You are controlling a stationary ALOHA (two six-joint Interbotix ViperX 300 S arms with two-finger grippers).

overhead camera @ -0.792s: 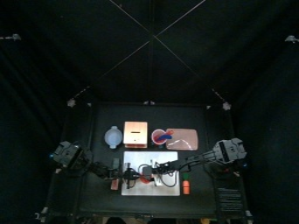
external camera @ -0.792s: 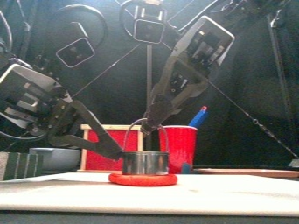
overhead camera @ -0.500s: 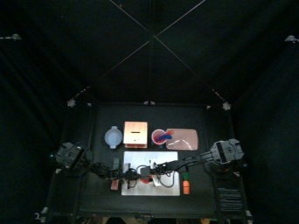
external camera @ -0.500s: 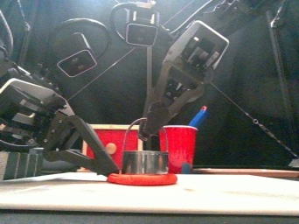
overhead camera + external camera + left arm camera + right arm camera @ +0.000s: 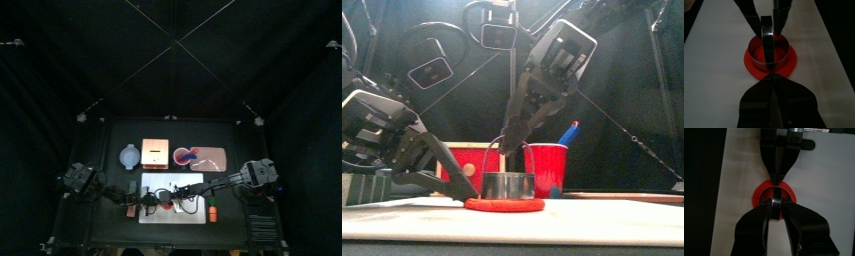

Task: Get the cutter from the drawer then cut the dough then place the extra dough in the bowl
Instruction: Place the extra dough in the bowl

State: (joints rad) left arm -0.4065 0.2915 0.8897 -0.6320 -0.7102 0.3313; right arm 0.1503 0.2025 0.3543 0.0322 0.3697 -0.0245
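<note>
Cutter (image 5: 508,186) first: my right jaws are narrow, pinched from above on its flat metal strip handle (image 5: 765,29). It stands upright on the red dough (image 5: 505,205), roughly centred, with a band of dough showing all round it. My left jaws are closed together with nothing between them. Their tips are down at the dough's outer rim on that arm's side, touching it or all but; I cannot tell which. The dough lies flat on the white board (image 5: 616,215), in the front middle of the bench. I cannot see whether the cutter has bitten right through, so I judge the cut as under way and not proven. The main risk is in the lift. Soft dough may cling inside the cutter and come up with it, dragging the outer band off the board or tearing it, if my left tips are not truly pinning that rim. A flat metal strip handle can also swivel in a narrow grip, so a push off the vertical would tip the cutter and cut one side only. My two sets of jaws are close together, and a careless sideways move could knock them. The blue-grey bowl (image 5: 128,155) is well apart at the back left, beside the wooden box (image 5: 154,156), so a torn band would mean several trips.
</note>
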